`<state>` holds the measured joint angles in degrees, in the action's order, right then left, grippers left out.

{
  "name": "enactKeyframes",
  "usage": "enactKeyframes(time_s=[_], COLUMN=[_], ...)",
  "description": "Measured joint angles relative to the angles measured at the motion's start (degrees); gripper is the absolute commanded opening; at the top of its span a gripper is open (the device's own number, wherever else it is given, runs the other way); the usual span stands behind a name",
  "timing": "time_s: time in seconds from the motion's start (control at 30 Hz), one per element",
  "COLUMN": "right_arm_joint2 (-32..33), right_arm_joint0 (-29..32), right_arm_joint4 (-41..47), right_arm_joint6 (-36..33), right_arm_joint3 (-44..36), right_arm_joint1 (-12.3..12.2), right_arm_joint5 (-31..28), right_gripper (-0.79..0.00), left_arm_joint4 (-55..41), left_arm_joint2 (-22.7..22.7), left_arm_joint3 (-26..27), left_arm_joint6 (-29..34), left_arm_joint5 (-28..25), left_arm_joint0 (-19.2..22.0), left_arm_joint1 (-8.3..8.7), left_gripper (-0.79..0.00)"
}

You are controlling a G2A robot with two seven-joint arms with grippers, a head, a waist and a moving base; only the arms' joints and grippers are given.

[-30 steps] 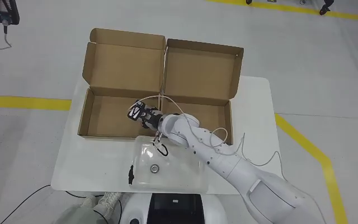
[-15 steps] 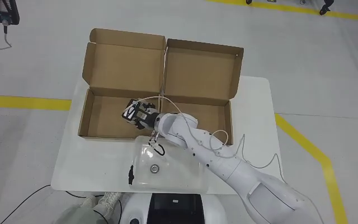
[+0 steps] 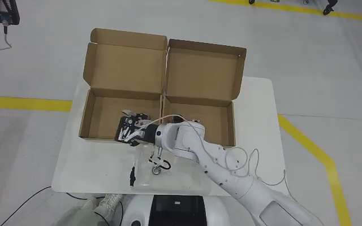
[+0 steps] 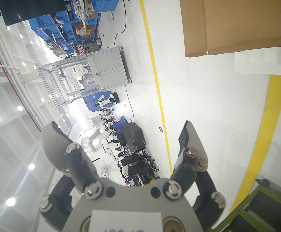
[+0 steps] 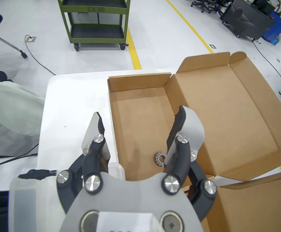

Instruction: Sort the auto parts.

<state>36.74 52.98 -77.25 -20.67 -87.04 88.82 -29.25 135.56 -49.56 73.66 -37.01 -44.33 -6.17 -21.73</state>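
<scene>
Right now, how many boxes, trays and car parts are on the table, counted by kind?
Cardboard boxes: 2
Clear tray: 1
Silver ring parts: 3, one in each box, one in the tray
Black part: 1
Total: 7

Pale grey floor (image 5: 65, 33) gleams all around the olive-green cart (image 5: 99, 22), a yellow line (image 5: 134, 55) runs right past its wheels, and black office chairs (image 5: 203, 4) sit well beyond it, off to one side.
</scene>
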Motion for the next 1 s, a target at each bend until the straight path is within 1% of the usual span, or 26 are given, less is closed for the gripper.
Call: enactKeyframes(time_s=[0.2, 0.4, 0.43, 0.6, 0.73, 0.83, 1.0], right_arm_joint2=[2.6, 5.4, 5.8, 7.2, 8.0, 8.2, 7.8], right_arm_joint0=[8.9, 15.4, 15.9, 18.2, 19.8, 20.7, 21.1], right_arm_joint4=[-3.1, -6.6, -6.9, -8.6, -10.7, -12.6, -14.0], right_arm_joint6=[-2.5, -2.1, -2.0, -2.1, -2.8, -3.6, -4.9], right_arm_joint3=[-8.6, -11.8, -11.8, -12.5, -12.9, -13.1, -12.3], right_arm_joint1=[-3.0, -5.4, -5.7, -6.9, -7.8, -8.4, -8.8], right_arm_joint5=[-5.4, -9.4, -10.2, -13.5, -14.2, -14.5, -15.1], right_gripper=[-0.191, -0.188, -0.182, -0.200, -0.191, -0.206, -0.256], left_arm_joint4=[0.0, 0.0, 0.0, 0.0, 0.0, 0.0, 0.0], left_arm_joint2=[0.0, 0.0, 0.0, 0.0, 0.0, 0.0, 0.0], left_arm_joint3=[0.0, 0.0, 0.0, 0.0, 0.0, 0.0, 0.0], left_arm_joint6=[0.0, 0.0, 0.0, 0.0, 0.0, 0.0, 0.0], left_arm_joint5=[0.0, 0.0, 0.0, 0.0, 0.0, 0.0, 0.0], left_arm_joint0=[0.0, 0.0, 0.0, 0.0, 0.0, 0.0, 0.0], left_arm_joint1=[0.00, 0.00, 0.00, 0.00, 0.00, 0.00, 0.00], left_gripper=[0.000, 0.000, 0.000, 0.000, 0.000, 0.000, 0.000])
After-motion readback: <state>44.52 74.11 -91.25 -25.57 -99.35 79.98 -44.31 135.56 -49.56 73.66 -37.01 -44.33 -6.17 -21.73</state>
